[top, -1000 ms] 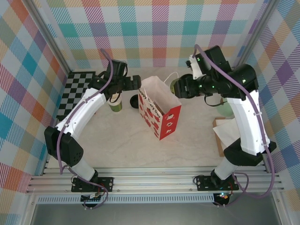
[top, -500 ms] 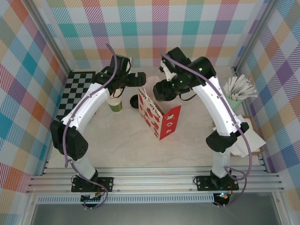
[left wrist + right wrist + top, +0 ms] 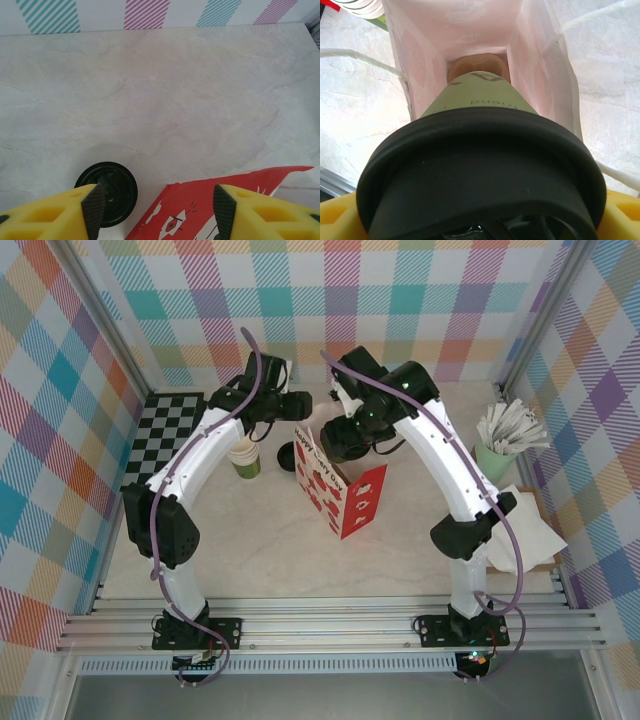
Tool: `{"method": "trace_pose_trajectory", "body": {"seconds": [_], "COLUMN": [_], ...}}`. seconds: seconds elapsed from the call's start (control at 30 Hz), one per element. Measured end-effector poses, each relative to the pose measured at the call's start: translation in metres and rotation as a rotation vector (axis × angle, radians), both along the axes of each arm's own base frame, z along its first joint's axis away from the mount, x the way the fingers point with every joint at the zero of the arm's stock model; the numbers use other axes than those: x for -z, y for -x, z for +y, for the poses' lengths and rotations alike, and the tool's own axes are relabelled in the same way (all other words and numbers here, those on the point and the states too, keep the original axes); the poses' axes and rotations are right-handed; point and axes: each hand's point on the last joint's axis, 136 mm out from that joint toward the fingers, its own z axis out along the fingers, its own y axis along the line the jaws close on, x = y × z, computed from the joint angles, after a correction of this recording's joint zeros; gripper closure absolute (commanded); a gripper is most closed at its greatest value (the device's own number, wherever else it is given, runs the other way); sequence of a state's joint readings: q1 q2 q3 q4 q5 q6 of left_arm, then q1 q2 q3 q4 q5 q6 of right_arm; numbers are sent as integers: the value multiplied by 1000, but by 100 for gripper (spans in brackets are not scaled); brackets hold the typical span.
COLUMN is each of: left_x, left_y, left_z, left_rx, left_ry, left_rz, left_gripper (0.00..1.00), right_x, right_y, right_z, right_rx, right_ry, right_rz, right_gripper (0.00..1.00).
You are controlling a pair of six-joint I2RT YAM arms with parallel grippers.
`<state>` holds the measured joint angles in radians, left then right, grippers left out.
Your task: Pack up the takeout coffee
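Directly over the open paper bag (image 3: pixel 470 25), the takeout coffee (image 3: pixel 480 150) is gripped near its black lid by the right gripper (image 3: pixel 347 443). Little room is seen between cup and pink bag walls. The cup is held upright, base pointed down into the bag's mouth. The left gripper (image 3: pixel 159 207) is held with jaws apart, nothing between them, above the bag's red edge and a loose black lid (image 3: pixel 107 192).
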<state>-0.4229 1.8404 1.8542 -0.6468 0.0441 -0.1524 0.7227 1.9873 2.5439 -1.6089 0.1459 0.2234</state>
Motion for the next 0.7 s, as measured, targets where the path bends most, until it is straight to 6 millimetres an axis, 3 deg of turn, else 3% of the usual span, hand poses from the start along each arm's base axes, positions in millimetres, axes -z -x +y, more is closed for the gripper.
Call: {"method": "trace_pose_trajectory", "body": {"seconds": [0.17, 0.4, 0.7], "left_x": [0, 9, 15], "left_y": [2, 7, 10], "left_z": [-3, -9, -15], "left_rx": [33, 86, 133], "left_ry": [-7, -7, -3], "left_rz": [-4, 14, 15], "left_gripper": [61, 72, 83], "right_x": [10, 38, 56], "right_y": [0, -6, -2], "right_z": [0, 8, 9], "right_rx": [-4, -20, -38], "right_ry": [23, 66, 95], "right_rz": [26, 87, 144], "right_gripper": [55, 58, 59]}}
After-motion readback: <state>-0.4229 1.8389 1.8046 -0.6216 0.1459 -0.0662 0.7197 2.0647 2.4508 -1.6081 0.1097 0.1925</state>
